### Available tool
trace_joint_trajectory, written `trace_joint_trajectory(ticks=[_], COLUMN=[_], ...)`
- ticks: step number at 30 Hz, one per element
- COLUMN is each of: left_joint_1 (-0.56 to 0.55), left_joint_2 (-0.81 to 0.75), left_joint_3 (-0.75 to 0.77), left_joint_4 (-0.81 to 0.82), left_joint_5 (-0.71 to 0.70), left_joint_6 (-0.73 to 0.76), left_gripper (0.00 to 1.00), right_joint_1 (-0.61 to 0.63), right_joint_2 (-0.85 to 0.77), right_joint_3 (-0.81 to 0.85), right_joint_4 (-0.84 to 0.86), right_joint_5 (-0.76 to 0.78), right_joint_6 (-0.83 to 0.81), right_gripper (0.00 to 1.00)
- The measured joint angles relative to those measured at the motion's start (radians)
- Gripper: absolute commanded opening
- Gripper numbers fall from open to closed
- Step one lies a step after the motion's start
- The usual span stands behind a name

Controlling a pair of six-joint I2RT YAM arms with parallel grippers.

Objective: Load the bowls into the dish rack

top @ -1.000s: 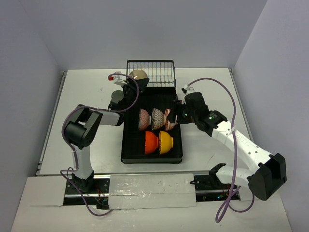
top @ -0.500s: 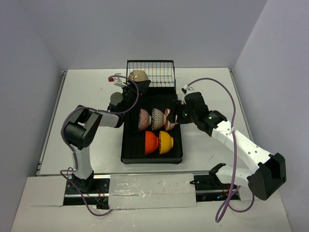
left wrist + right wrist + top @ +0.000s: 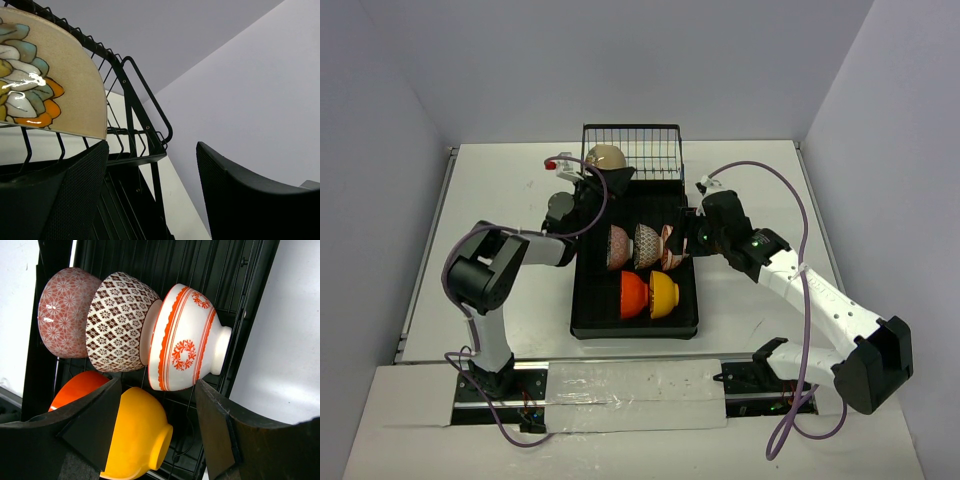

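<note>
The dish rack (image 3: pixel 588 322) is a long black tray with a wire basket (image 3: pixel 655 150) at its far end. A beige bowl (image 3: pixel 607 157) with a flower painted inside (image 3: pixel 50 85) leans in the basket. My left gripper (image 3: pixel 590 183) stands open just below it (image 3: pixel 152 195), holding nothing. Three patterned bowls stand on edge in a row: pinkish (image 3: pixel 60 315), diamond-patterned (image 3: pixel 117 320) and red-on-white (image 3: pixel 185 340). Closer to the arms lie a red-orange bowl (image 3: pixel 633 295) and a yellow bowl (image 3: pixel 665 294). My right gripper (image 3: pixel 688 236) hovers open beside the red-on-white bowl (image 3: pixel 157 430), empty.
The white table (image 3: pixel 510 290) runs round the rack, with grey walls on three sides. A raised rim edges the table at the left (image 3: pixel 425 250). The right arm's purple cable (image 3: pixel 800 215) loops above the table.
My left gripper's jaws have spread apart and let go of the beige bowl, which stays in the basket. The right arm has not moved.
</note>
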Motion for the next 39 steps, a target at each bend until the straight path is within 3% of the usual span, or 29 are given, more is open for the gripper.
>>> trace_joint_trajectory(ticks=[14, 29, 39], left_joint_1=[0.000, 0.001, 0.000], left_joint_2=[-0.084, -0.117, -0.390], left_joint_3=[-0.094, -0.095, -0.105], left_joint_4=[-0.096, -0.179, -0.395], left_joint_5=[-0.018, -0.006, -0.042], left_joint_6=[0.004, 0.020, 0.099], left_gripper=[0.79, 0.87, 0.91], right_joint_1=[0.000, 0.000, 0.000], right_joint_2=[0.000, 0.000, -0.008], right_joint_3=[0.000, 0.000, 0.000], right_joint_4=[0.000, 0.000, -0.001], right_joint_5=[0.000, 0.000, 0.000], right_joint_6=[0.000, 0.000, 0.000], right_gripper=[0.68, 0.68, 0.68])
